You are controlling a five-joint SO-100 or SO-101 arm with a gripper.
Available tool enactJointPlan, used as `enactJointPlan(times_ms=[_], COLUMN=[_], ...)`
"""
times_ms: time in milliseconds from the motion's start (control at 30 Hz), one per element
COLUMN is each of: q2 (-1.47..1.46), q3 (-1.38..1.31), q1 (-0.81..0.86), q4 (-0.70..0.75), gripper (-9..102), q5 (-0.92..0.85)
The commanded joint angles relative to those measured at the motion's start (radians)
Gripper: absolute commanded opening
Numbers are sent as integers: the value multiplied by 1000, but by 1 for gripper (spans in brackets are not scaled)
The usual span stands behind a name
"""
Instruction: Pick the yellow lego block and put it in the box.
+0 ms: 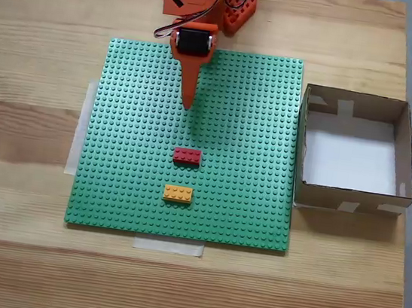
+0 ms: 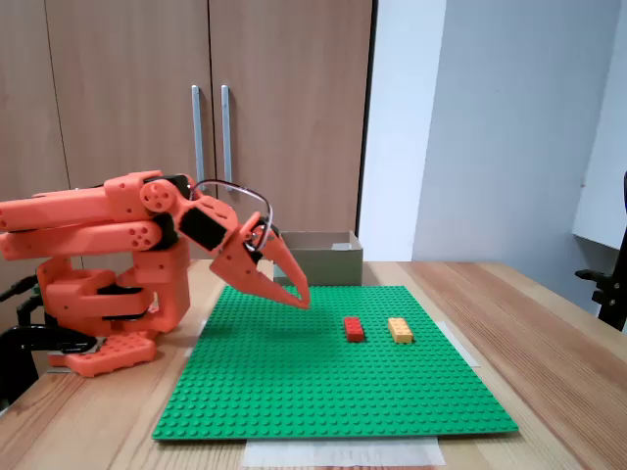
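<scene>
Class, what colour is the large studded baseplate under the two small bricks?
Green: the large studded baseplate shows best in the fixed view from above.

Yellow lego block [image 1: 178, 194] on green baseplate [image 1: 255, 130], just below red brick [image 1: 187, 155]; box [image 1: 345, 195] right.

Red brick [image 1: 187, 155] before yellow lego block [image 1: 178, 194]

The orange arm [image 2: 108, 230] sits folded low at the left of the side fixed view, its upper links stacked nearly level above the base [image 2: 103, 323]. From the wrist, the gripper [image 2: 299, 297] slants down to the right, its tips near frame centre, above the surface. In the top fixed view the gripper [image 1: 189, 105] points down the frame from the top centre, tapering to one narrow point, fingers pressed together. A black motor [image 1: 192, 42] sits at the wrist.
</scene>
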Motion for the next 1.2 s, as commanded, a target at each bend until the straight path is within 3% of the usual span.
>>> enactJointPlan(times_ms=[0,1167], q2=[6,-80], q3=[8,-51], q1=[3,-14], q4=[2,-8], gripper=[-1,1], q5=[0,17])
